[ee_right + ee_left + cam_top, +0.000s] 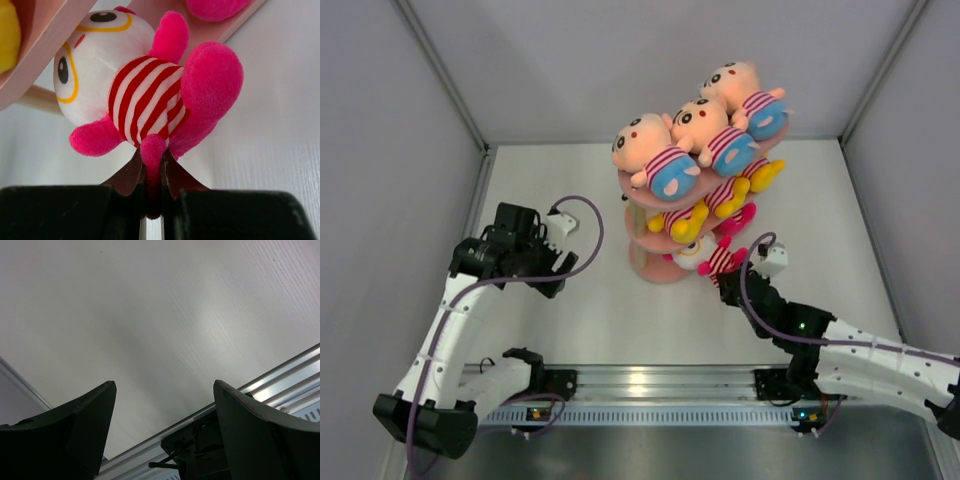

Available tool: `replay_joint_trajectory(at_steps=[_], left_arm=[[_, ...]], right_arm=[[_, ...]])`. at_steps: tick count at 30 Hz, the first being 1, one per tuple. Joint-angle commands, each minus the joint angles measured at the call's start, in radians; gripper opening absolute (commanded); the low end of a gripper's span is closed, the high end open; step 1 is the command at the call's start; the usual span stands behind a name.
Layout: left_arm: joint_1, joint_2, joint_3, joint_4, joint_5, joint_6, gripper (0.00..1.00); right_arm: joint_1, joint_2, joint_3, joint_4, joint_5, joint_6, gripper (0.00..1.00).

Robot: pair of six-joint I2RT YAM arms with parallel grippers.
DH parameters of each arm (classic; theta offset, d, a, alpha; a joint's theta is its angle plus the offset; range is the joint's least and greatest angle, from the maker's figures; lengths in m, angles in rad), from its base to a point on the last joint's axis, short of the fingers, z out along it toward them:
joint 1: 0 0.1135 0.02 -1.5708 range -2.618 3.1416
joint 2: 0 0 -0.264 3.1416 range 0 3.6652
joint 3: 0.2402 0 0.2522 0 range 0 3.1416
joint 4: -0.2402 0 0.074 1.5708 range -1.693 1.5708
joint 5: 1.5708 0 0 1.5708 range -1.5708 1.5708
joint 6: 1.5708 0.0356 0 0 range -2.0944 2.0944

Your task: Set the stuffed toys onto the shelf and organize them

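Note:
The pink three-tier shelf (638, 255) stands at mid-table. Three peach stuffed toys in blue shorts (655, 155) (712, 132) (750, 95) lie on its top board, yellow toys (685, 222) on the middle board, and a pink one (738, 218) lower down. My right gripper (728, 280) (152, 167) is shut on a pink limb of a white-headed, red-striped pink toy (703, 255) (140, 95), whose head is tucked under a shelf board (45, 45) at the lowest tier. My left gripper (555, 278) (165, 390) hangs open and empty left of the shelf, over bare table.
Grey walls enclose the table on the left, back and right. An aluminium rail (640, 385) with both arm bases runs along the near edge; it also shows as the rail (280, 375) in the left wrist view. A yellow toy (7, 35) and a pink toy (215, 7) edge the right wrist view.

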Motion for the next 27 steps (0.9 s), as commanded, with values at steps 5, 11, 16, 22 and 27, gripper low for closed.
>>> replay_joint_trajectory(at_steps=[5,11,16,22,27], left_arm=[[-0.001,-0.034,0.011,0.044,-0.027,-0.048,0.85],[-0.001,-0.045,0.007,0.044,-0.032,-0.047,0.85],[-0.001,-0.057,0.005,0.044,-0.043,-0.039,0.85],[-0.001,-0.074,-0.003,0.043,-0.046,-0.030,0.85],[-0.001,-0.073,-0.013,0.046,-0.041,-0.027,0.85]], right_arm=[[-0.008,0.337,0.162,0.250,0.177,0.106,0.00],[-0.008,0.551,0.227,0.394,0.210,0.137,0.00],[-0.023,0.690,0.277,0.386,0.142,0.165,0.00],[-0.059,0.729,0.242,0.426,0.061,0.193,0.21],[-0.056,0.672,0.224,0.430,0.032,0.143,0.66]])
